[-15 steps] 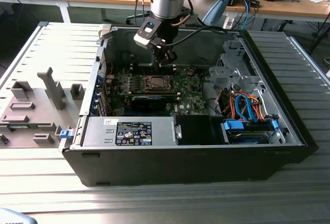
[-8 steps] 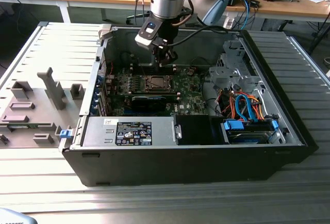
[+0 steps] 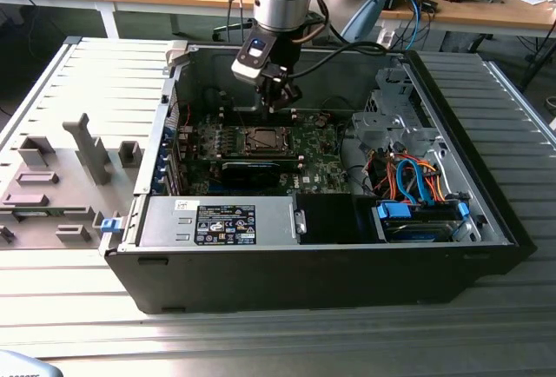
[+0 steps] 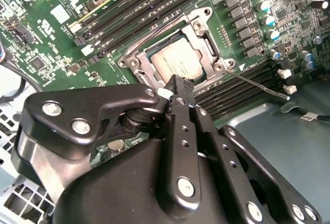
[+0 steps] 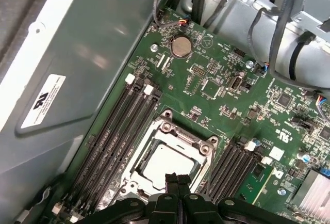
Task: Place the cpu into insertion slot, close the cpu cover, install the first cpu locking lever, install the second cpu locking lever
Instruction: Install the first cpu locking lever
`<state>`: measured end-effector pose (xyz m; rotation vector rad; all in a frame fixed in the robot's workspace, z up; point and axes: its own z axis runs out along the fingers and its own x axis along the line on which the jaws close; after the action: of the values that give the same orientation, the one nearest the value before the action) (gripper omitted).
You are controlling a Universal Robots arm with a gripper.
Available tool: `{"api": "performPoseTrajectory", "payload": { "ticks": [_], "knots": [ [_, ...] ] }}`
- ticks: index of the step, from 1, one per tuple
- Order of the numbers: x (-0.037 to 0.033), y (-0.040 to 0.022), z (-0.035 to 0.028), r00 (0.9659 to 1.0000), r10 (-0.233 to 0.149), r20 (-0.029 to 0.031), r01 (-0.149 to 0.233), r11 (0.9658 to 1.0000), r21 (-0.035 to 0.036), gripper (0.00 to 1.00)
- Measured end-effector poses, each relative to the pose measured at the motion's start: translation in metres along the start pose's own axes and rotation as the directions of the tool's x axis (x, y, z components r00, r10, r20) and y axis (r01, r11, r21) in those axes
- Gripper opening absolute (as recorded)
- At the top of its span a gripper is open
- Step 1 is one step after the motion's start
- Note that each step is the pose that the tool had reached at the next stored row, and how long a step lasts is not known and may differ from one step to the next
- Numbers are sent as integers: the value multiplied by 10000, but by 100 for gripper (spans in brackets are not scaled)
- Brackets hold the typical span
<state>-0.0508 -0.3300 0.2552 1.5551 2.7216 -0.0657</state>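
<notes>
Fingers (image 5: pixel 171 184), pinched narrow and empty, hover just above the dull silver square cpu (image 5: pixel 167 164), seated under its closed thin silver metal frame cover (image 4: pixel 207 41). Lever-locking seems in hand, calling for pressing the thin wire lever (image 4: pixel 258 85) beside them down.

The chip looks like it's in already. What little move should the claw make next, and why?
Probably a short shift toward the thin metal lever that juts out past the cpu cover, to press it down. The cpu sits inside, the cover appears to lie flat around it, and the claw hovers shut over the cover's edge, holding nothing.
</notes>
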Motion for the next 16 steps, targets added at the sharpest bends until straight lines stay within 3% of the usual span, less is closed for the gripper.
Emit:
{"api": "performPoseTrajectory", "payload": {
  "ticks": [7,14,16],
  "knots": [
    [0,0,0,9988,-487,17,487,9988,-13,11],
    [0,0,0,9956,-932,32,932,9956,-23,11],
    [0,0,0,9933,-1153,40,1153,9933,-28,11]
  ]
}}
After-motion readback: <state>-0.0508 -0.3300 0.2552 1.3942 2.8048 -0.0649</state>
